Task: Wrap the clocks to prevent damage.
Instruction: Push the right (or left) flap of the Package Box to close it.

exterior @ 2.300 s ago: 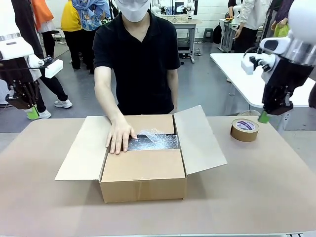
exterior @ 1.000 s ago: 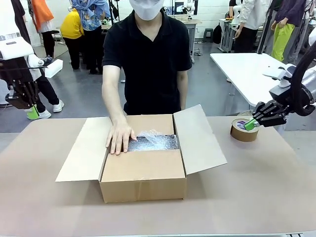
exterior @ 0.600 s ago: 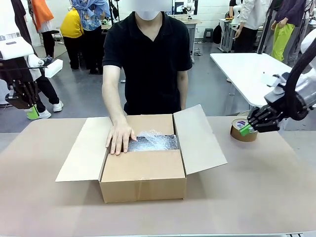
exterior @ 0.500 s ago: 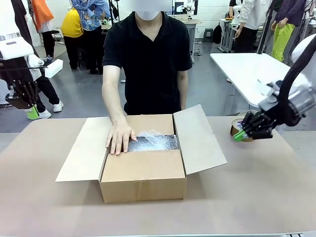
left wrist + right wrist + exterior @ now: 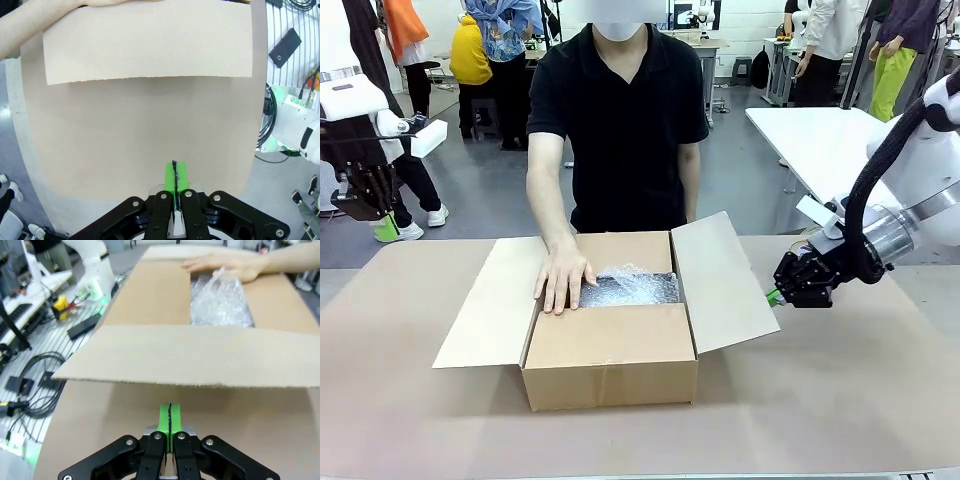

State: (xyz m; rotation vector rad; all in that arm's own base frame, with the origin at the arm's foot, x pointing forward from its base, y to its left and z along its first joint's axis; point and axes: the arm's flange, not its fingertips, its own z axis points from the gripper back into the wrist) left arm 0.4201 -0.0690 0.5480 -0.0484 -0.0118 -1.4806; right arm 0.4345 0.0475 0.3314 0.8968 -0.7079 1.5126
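No clocks show; a bundle of bubble wrap (image 5: 630, 288) (image 5: 220, 302) lies inside the open cardboard box (image 5: 610, 350) in the middle of the table. The person's hand (image 5: 563, 275) (image 5: 225, 262) rests flat on the box's near-left inner flap, beside the wrap. My right gripper (image 5: 773, 296) (image 5: 169, 415) is shut and empty, low over the table, its tips just off the outer edge of the box's right flap (image 5: 720, 280) (image 5: 200, 360). Shut with nothing in it, my left gripper (image 5: 386, 228) (image 5: 174, 175) hangs raised at the far left, away from the left flap (image 5: 490, 305) (image 5: 150, 45).
The brown table (image 5: 840, 400) has free room in front of the box and at both sides. The person stands at the far edge behind the box. Cables and another arm's base (image 5: 295, 130) lie off the table's edge.
My right arm has come down from high at the right and swung left, past the tape roll, to the right flap's edge. The left arm and the person's hand have not moved.
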